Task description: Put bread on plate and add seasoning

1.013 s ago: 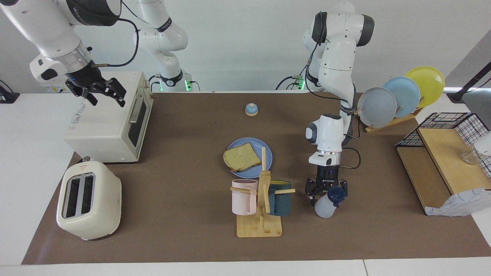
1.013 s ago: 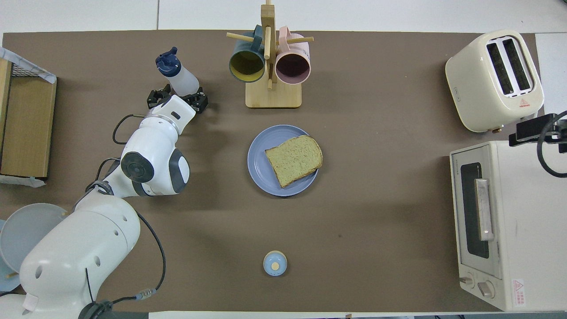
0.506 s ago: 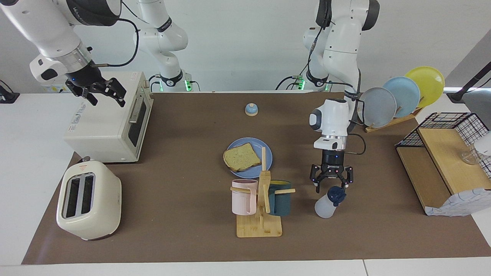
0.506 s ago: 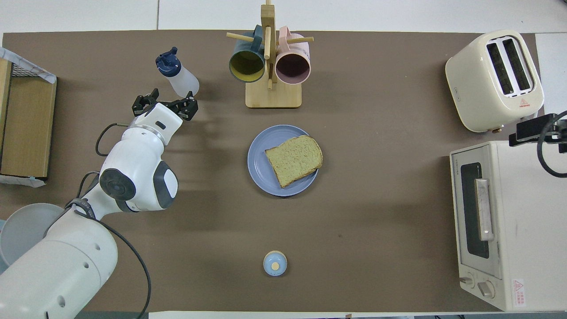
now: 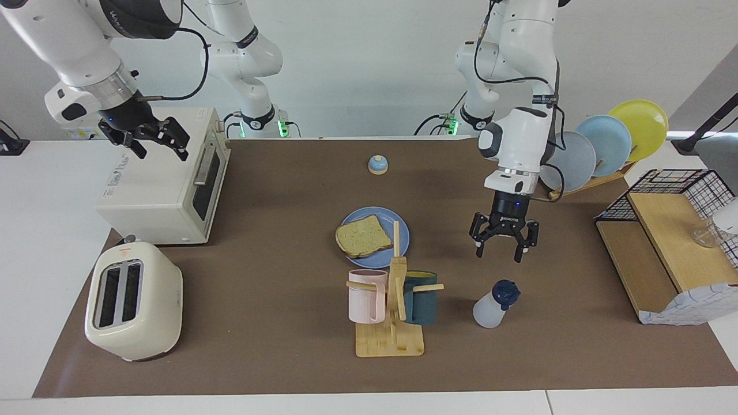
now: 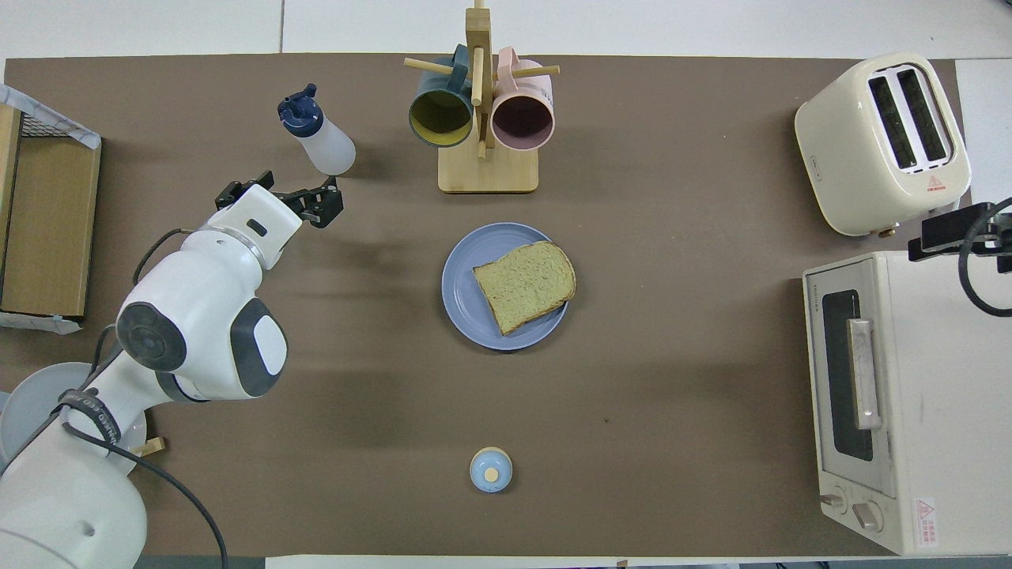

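A: Where is the squarish slice of toasted bread with the dark crust (image 5: 362,236)?

B: Flat on the round periwinkle-blue plate (image 5: 401,231), mid-table, overhanging the rim toward the right arm's end. Plate is just nearer the robots than the wooden mug tree (image 5: 395,300), which carries a pink mug (image 5: 366,295) and a dark teal mug (image 5: 421,297).

A: Seasoning?

B: The small translucent white bottle with the navy flip cap (image 5: 494,304) stands on the brown mat, beside the mug tree toward the left arm's end. Nothing touches it.

A: Left gripper (image 5: 503,249)?

B: Up in the air over bare mat, apart from the bottle, pointing down. Fingers spread apart, nothing between them.

A: Right gripper (image 5: 155,143)?

B: Raised over the white toaster oven (image 5: 167,184), fingers apart, empty. That arm waits.

A: Other items noted?

B: Cream two-slot toaster (image 5: 134,300) farther from the robots than the oven; small blue-topped bell (image 5: 377,165) nearer the robots than the plate.
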